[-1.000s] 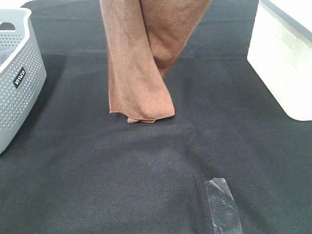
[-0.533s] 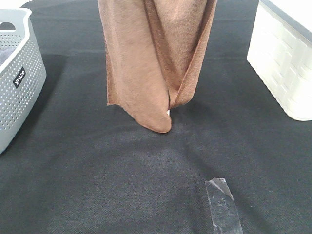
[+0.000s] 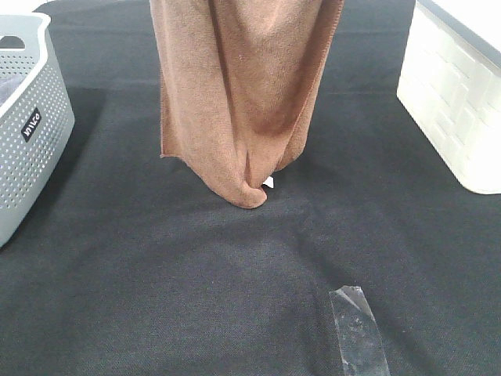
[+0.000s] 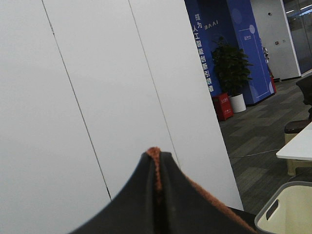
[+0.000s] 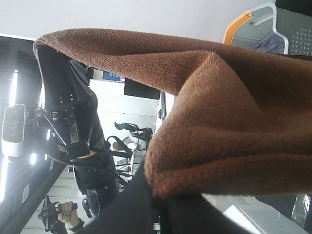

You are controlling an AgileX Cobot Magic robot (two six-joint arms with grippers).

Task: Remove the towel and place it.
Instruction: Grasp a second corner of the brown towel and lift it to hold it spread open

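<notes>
The reddish-brown towel (image 3: 235,94) hangs from above the exterior view down over the middle of the black table cloth (image 3: 156,274). Its folded low end is at the cloth, with the small white tag (image 3: 268,182) beside it. Both grippers are out of the exterior view. In the left wrist view my left gripper (image 4: 157,168) is shut, with the towel's edge (image 4: 155,155) pinched between its fingers. In the right wrist view my right gripper (image 5: 152,202) is shut on a bunched corner of the towel (image 5: 234,122), which stretches across to the left arm (image 5: 68,112).
A grey perforated basket (image 3: 27,117) stands at the left edge of the cloth and a white bin (image 3: 454,94) at the right. A strip of clear tape (image 3: 358,329) lies on the cloth at the front right.
The hanging towel has spread wider at the top and its left edge has risen. The folded low end has rounded and shifted slightly right, and the white tag has come into view.
</notes>
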